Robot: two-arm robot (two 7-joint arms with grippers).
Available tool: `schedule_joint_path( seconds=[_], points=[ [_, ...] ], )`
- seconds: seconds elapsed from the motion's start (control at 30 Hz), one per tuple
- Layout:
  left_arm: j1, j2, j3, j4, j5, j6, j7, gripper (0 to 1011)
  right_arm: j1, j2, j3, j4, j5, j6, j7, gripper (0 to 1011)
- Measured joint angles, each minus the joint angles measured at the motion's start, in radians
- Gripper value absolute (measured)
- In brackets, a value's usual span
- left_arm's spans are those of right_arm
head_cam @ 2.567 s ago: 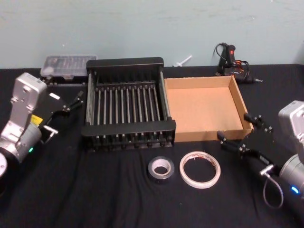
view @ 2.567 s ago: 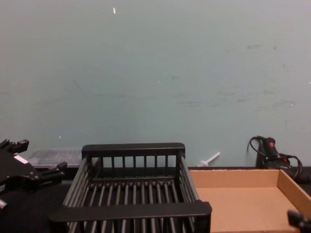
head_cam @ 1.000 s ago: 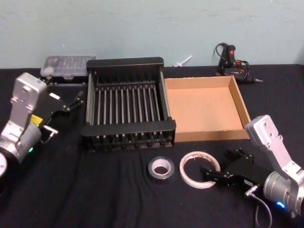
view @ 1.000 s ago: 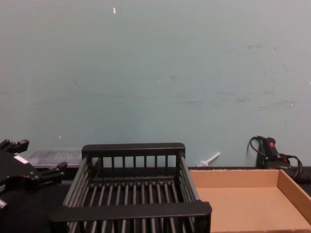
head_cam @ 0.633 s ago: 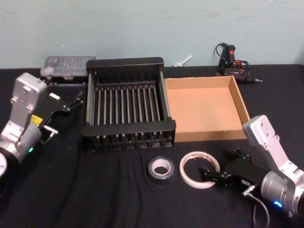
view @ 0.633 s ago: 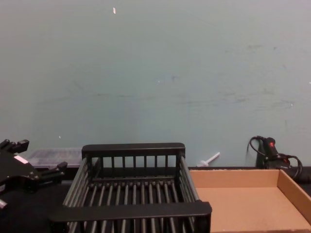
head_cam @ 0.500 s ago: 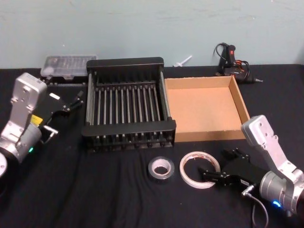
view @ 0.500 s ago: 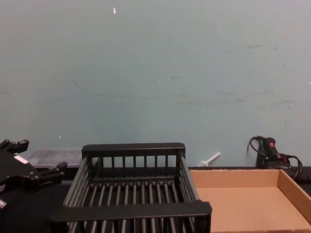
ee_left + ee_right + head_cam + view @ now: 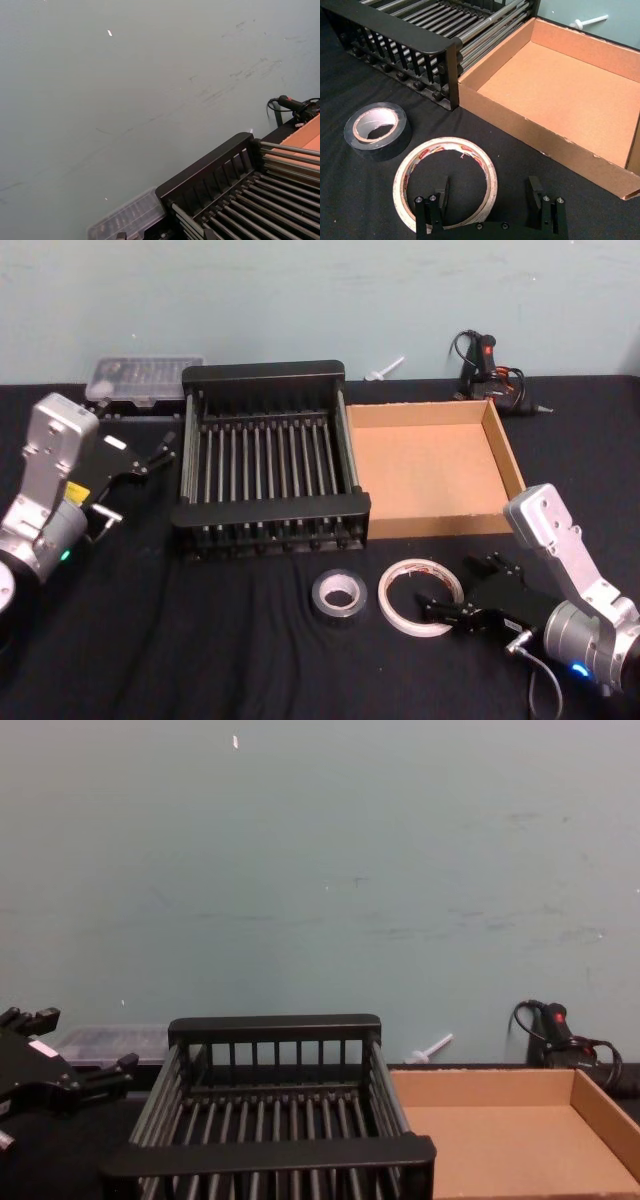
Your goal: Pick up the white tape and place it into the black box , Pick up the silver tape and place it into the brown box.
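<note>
Right gripper (image 9: 448, 592) spread wide and empty at 3 o'clock of the white tape (image 9: 420, 596), flat on the black cloth beside the silver tape (image 9: 338, 596); I'd straddle its near rim, one finger inside, before closing.

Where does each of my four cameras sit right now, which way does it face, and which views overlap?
Head view: high, looking down at the black box, brown box, silver tape and white tape; left gripper and right gripper show.
Chest view: low, facing the wall across both boxes; left gripper at lower left.
Left wrist view: looks past the black box toward the wall.
Right wrist view: low behind the open right gripper, whose fingers straddle the white tape's near rim.
Shared: all four see both boxes.
</note>
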Motion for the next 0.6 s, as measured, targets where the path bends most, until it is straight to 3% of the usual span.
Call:
schedule_joint_path(
  seconds=[0.33, 0.6],
  points=[
    [0.000, 0.000, 0.000, 0.000, 0.000, 0.000, 0.000, 1001, 0.000, 0.001, 0.000, 0.000, 0.001, 0.000, -0.001, 993],
    [0.000, 0.000, 0.000, 0.000, 0.000, 0.000, 0.000, 1001, 0.000, 0.002, -0.001, 0.000, 0.003, 0.000, -0.002, 798]
  ],
)
